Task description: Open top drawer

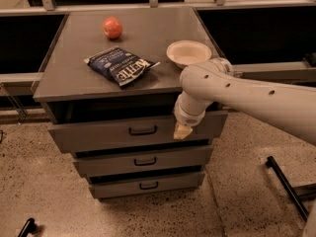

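The top drawer point(98, 133) is the widest of three grey drawers under the cabinet top, with a small black bar handle point(143, 130) at its centre. A dark gap shows above its front. My gripper point(181, 131) hangs from the white arm point(237, 95) in front of the right part of this drawer's front. It is to the right of the handle and at about the same height, apart from it. The middle drawer point(143, 161) and the bottom drawer point(147, 185) sit below.
On the cabinet top point(74, 78) lie a red apple point(112, 27), a dark blue chip bag point(120, 65) and a white bowl point(189, 52). A black frame leg point(286, 186) crosses the speckled floor at the right. Rails and dark panels stand behind.
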`<state>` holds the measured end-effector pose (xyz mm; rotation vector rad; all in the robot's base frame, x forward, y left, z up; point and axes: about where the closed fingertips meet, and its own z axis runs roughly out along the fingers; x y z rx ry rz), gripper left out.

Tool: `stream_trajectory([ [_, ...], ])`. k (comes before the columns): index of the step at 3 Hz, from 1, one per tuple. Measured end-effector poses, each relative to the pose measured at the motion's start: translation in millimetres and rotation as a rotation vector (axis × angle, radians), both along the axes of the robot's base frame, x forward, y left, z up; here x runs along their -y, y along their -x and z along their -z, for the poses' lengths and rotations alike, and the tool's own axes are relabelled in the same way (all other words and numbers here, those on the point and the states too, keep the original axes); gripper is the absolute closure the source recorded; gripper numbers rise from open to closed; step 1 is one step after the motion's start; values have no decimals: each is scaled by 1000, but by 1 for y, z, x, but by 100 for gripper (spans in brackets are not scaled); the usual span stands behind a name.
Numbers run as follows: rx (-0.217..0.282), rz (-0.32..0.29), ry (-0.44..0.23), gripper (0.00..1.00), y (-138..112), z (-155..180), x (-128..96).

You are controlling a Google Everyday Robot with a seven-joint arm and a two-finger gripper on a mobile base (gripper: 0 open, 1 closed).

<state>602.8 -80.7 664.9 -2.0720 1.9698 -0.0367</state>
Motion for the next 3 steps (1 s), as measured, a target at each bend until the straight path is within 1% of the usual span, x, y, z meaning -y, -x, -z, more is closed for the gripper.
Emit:
stream_trajectory([
  [1,0,0,0,53,-2,-12,-1],
  [2,0,0,0,53,-3,-19,-1],
  [3,0,0,0,35,-3,-19,-1],
])
